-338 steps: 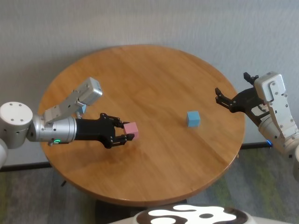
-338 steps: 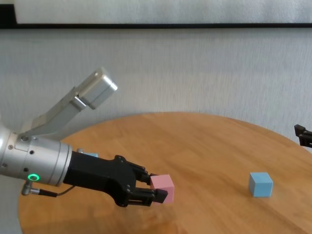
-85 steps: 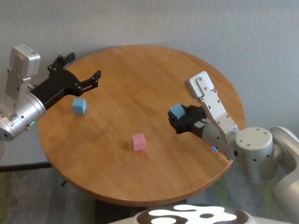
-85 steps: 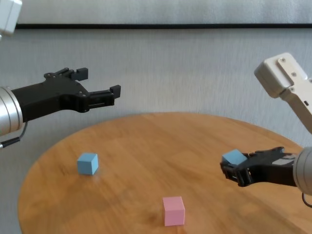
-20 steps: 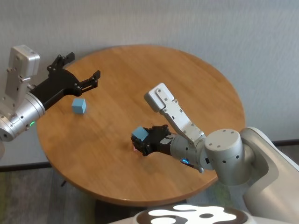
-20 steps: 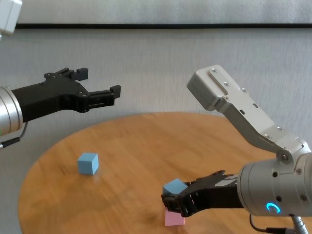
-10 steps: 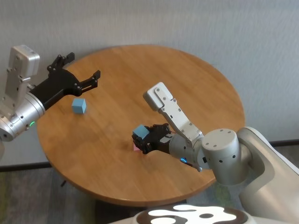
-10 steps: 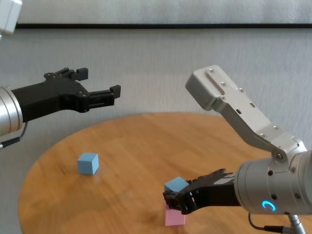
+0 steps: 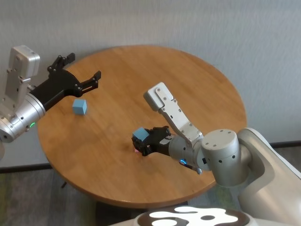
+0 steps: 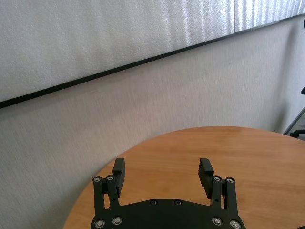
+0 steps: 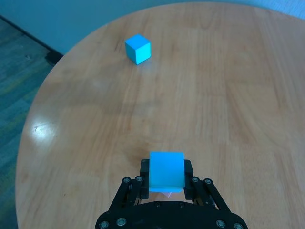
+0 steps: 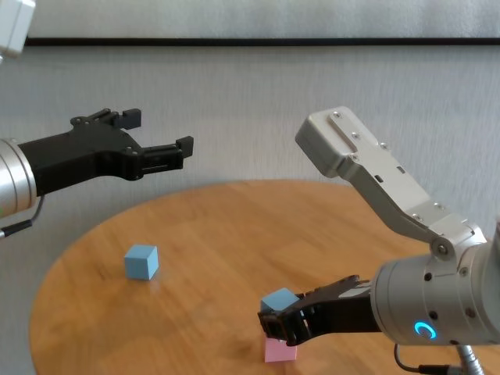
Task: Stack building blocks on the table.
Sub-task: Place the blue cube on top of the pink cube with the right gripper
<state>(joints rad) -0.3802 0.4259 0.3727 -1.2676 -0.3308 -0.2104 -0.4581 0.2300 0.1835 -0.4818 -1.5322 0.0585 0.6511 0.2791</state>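
Note:
My right gripper (image 9: 142, 140) (image 12: 275, 312) (image 11: 166, 177) is shut on a light blue block (image 9: 140, 134) (image 12: 279, 300) (image 11: 166, 171). It holds that block directly over the pink block (image 12: 280, 351) (image 9: 136, 149), which rests on the round wooden table (image 9: 188, 84) and is mostly hidden under the fingers. I cannot tell whether the two blocks touch. A second light blue block (image 9: 79, 106) (image 12: 141, 262) (image 11: 137, 48) sits alone on the table's left side. My left gripper (image 9: 83, 79) (image 12: 160, 141) (image 10: 162, 172) hovers open and empty above and behind that block.
A pale textured wall with a dark horizontal strip (image 12: 258, 41) stands close behind the table. The table's far half (image 9: 155, 66) holds nothing. Grey-green floor (image 11: 19, 52) shows past the table's edge.
My right gripper has picked up the blue block and brought it over the pink block. The left arm has released the pink block and moved up and away.

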